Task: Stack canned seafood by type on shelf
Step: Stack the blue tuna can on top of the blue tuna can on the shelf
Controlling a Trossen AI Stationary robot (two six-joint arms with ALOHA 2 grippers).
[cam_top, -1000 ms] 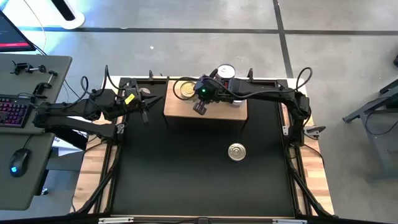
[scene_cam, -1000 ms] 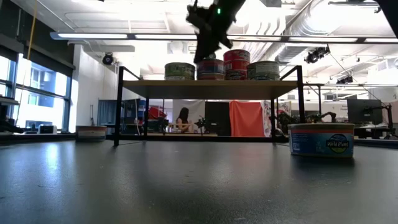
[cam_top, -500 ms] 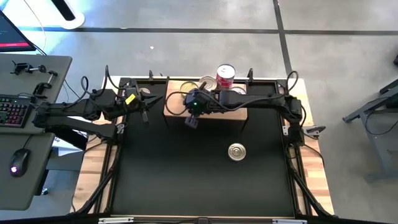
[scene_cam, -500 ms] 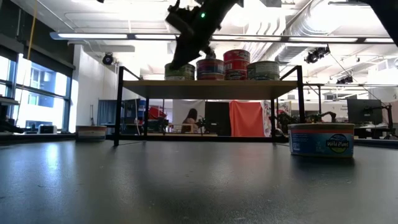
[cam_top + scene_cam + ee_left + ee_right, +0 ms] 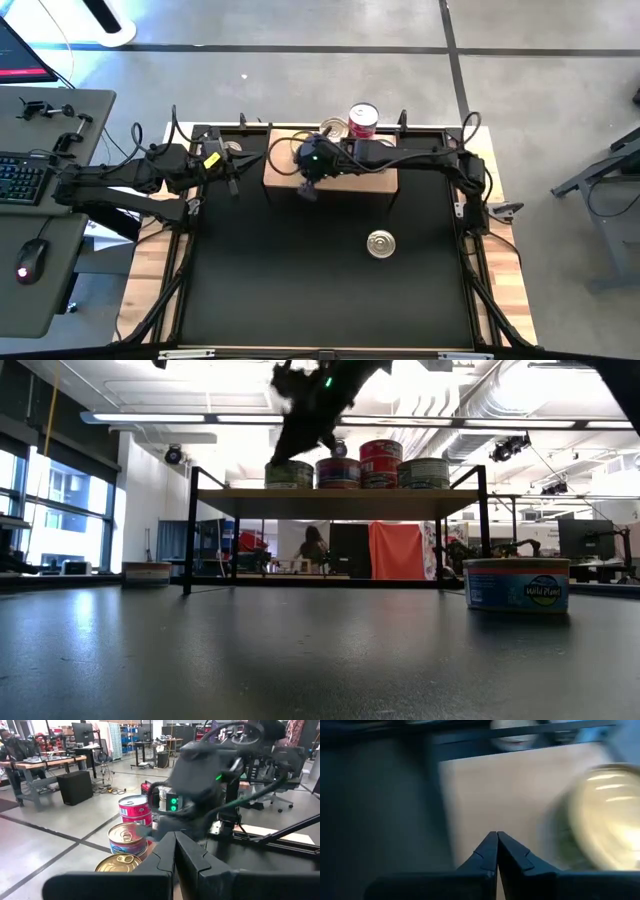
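Black fingertips pressed tight together, nothing between them: that's the right gripper [image 5: 307,190] hanging over the shelf's [image 5: 375,181] front left corner, and its wrist view shows those closed fingers [image 5: 492,851] above pale wood with a gold-lidded can [image 5: 602,815] blurred just beside. Left gripper [image 5: 231,184] waits off the shelf's left end, its fingers [image 5: 186,857] together too, holding nothing. On the shelf, the low view gives a row of four cans [image 5: 340,472] with a red can [image 5: 380,455] stacked on top. The left wrist view shows their pull-tab lids: gold can [image 5: 118,863], blue-sided can [image 5: 127,837], red one behind. One Wild Planet can [image 5: 516,584] sits alone on the black mat [image 5: 300,270], well apart from the shelf.
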